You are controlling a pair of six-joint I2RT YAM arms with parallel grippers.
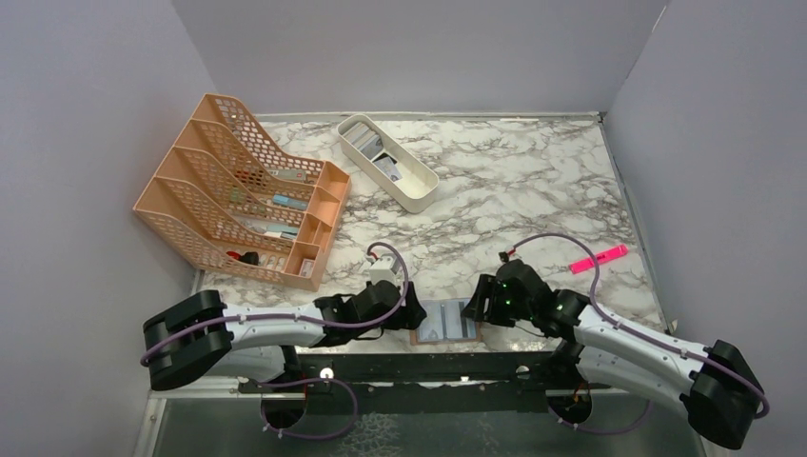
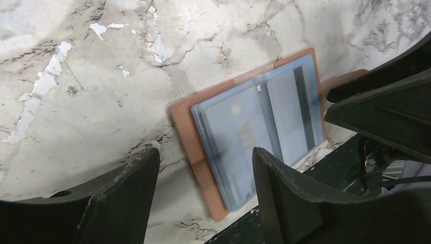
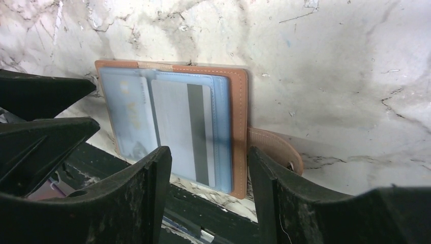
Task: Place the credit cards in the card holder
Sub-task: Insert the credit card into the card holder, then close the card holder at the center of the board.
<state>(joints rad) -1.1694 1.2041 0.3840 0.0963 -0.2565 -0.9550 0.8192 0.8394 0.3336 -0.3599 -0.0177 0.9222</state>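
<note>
Your tan-brown leather-look folding card holder [image 1: 445,322] lies open at the near edge of the white marble tabletop [image 1: 533,190], between the released left pincer [image 2: 206,157] and the released right pincer [image 3: 209,152]; nudge it and it could slide off.

Overhead view looking down from behind, wrist views close, both sharing card holder [image 3: 239,117]

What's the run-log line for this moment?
card holder: open flat, face up | striped card: tucked inside | left hand: open, empty | right hand: open, empty
</note>
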